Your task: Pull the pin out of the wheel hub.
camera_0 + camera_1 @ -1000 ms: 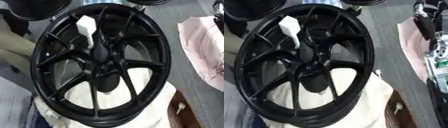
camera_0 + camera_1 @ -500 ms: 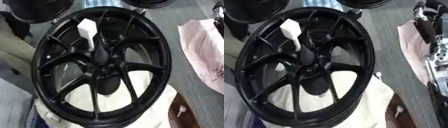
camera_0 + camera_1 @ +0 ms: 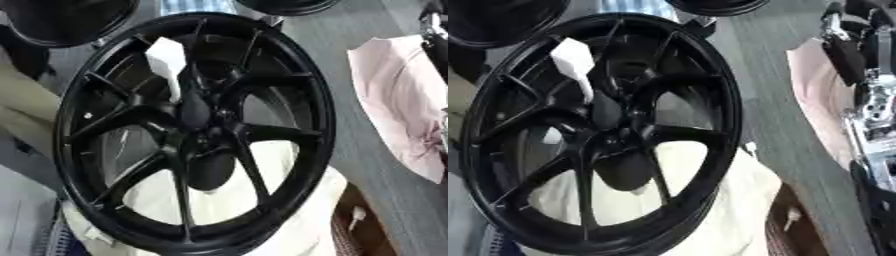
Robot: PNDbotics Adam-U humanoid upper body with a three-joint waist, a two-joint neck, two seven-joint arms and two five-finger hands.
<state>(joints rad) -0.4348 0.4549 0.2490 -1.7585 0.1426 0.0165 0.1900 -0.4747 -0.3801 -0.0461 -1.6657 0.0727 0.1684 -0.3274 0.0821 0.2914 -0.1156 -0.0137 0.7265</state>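
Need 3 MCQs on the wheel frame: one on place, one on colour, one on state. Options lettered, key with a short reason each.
1. Where is the white piece on the wheel?
A. upper left, among the spokes
B. at the bottom rim
C. off the wheel, on the pink cloth

2. What colour is the wheel?
A. silver
B. black
C. red

3. What is the state of the robot's right arm?
A. holding the white piece
B. pressing on the rim
C. at the right edge, away from the wheel

Key: 1 A, the white piece sits above and left of the hub. 2 B, rim and spokes are all black. 3 C, it shows at both eye views' right edge, touching nothing on the wheel.
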